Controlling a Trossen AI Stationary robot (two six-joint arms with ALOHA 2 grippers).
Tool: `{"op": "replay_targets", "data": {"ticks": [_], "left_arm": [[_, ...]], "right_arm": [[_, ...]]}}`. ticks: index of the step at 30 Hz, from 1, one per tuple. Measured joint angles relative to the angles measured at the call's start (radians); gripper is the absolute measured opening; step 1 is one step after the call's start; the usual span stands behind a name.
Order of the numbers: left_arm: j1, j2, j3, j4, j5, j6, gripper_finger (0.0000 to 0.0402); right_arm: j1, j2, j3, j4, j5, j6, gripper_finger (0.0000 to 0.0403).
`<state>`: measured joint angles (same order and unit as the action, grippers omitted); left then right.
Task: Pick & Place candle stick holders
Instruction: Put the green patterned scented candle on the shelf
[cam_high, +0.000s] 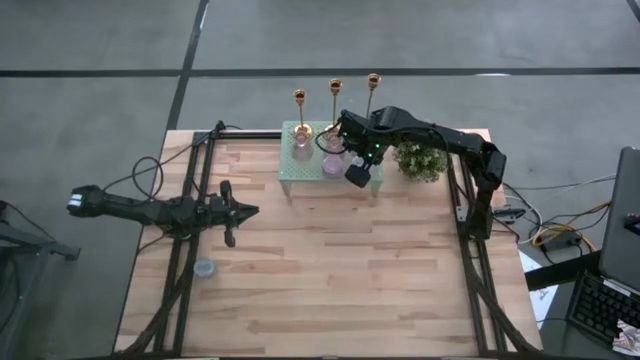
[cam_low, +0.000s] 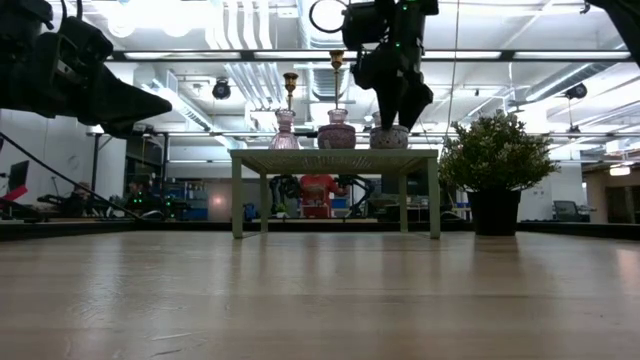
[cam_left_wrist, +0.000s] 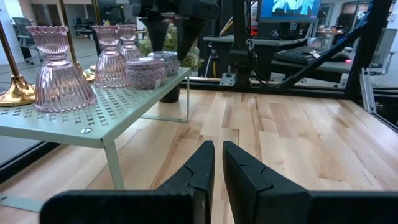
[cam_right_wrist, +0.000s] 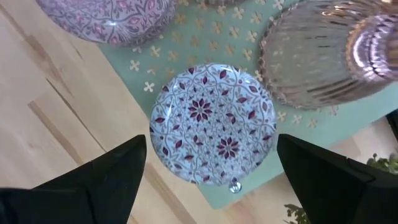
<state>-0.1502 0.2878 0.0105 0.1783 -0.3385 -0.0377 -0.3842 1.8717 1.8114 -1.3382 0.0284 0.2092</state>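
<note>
Right tool (cam_right_wrist: 211, 165) wide open, empty, above patterned tin (cam_right_wrist: 212, 122); left tool (cam_left_wrist: 217, 163) closed, empty; no writing readable.

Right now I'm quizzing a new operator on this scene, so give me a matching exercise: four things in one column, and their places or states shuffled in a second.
Things:
1. left gripper
2. right gripper
3. potted plant
4. patterned round tin

Places or states:
A. on the green shelf, below spread fingers
B. shut, over bare wood of the table, away from the shelf
C. open, above the shelf
D. on the table, beside the shelf's end

Pairs: 1-B, 2-C, 3-D, 4-A
</note>
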Motion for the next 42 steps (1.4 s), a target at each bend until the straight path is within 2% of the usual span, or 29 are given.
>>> {"op": "replay_targets", "data": {"ticks": [13,19,24,29,33,42], "left_arm": [[0.0,0.0,0.0,0.0,0.0,0.0,0.0037],[0.0,0.0,0.0,0.0,0.0,0.0,0.0037],[0.0,0.0,0.0,0.0,0.0,0.0,0.0037],[0.0,0.0,0.0,0.0,0.0,0.0,0.0037],[0.0,0.0,0.0,0.0,0.0,0.0,0.0037],[0.0,0.0,0.0,0.0,0.0,0.0,0.0037]], "right_arm": [[0.014,-0.02,0.053,-0.071,0.0,0.023,0.0349],[0.055,-0.047,0.044,-0.083,-0.001,0.038,0.0353],[0.108,-0.066,0.037,-0.098,0.0,0.056,0.0341],[0.172,-0.072,0.037,-0.095,0.005,0.062,0.0317],[0.232,-0.072,0.037,-0.095,0.051,0.068,0.0286],[0.342,-0.072,0.028,-0.085,0.107,0.065,0.0185]]}}
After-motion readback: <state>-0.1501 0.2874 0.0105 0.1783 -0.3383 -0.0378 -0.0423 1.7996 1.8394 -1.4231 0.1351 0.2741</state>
